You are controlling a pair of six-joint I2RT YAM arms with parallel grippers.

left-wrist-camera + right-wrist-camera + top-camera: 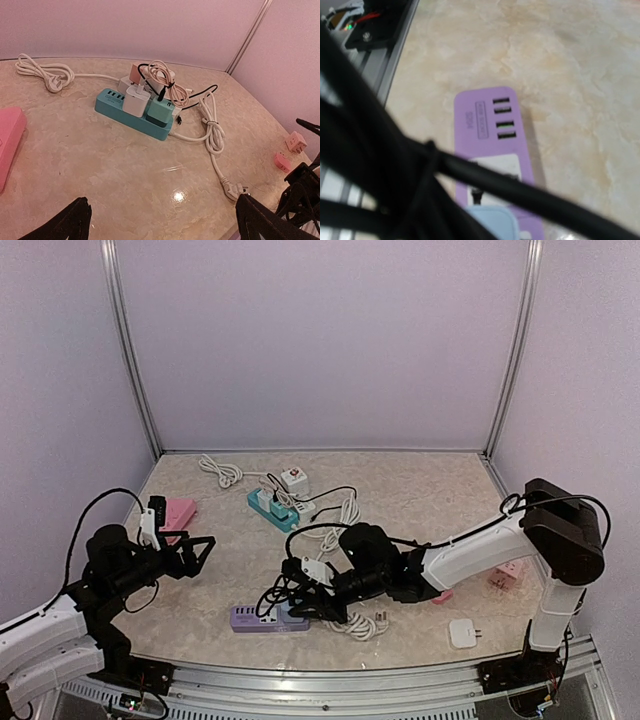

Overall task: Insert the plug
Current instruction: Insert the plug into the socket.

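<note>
Right tool (305,585) grips a pale plug (490,222) over the purple power strip (495,135) at the bench's (420,490) six o'clock; left tool (200,558) hangs open at eight o'clock.

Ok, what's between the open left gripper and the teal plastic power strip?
Only bare marble-patterned tabletop separates the left gripper from the teal plastic power strip; the left wrist view shows it.

No text I can actually read in any view. Closest thing: purple power strip (470,145) in the right wrist view has a printed box (481,120) at 9 o'clock of its USB slots (503,117), plus a short word (468,120) at 9 o'clock of that box. Both too blurred to make out.
</note>
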